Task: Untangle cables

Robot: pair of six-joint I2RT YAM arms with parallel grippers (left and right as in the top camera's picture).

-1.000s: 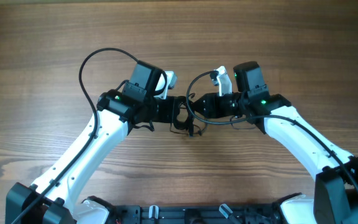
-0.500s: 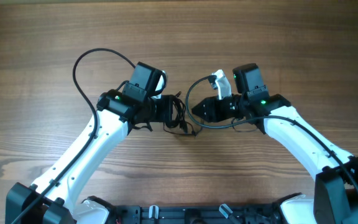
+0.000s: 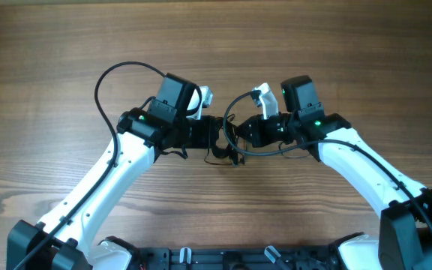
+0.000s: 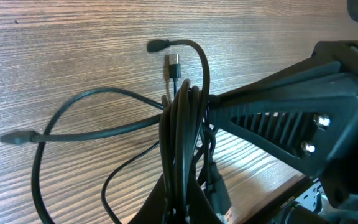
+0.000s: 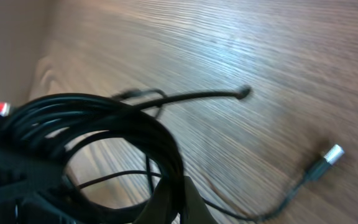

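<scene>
- Your left gripper (image 4: 180,198) is clamped on the cables (image 4: 180,134), which are bunched tight between both arms over the middle of the table (image 3: 51,60).
- Your right gripper (image 3: 240,135) looks pinched on the same cables. Half a second ago it stood close; now it's still beside the left.
- That pull freed little, I'd judge: only a silvery plug (image 5: 332,154) and stray ends trail loose.

Overhead straight down, distant; both wrist views close, oblique, share cables (image 4: 180,137).
</scene>
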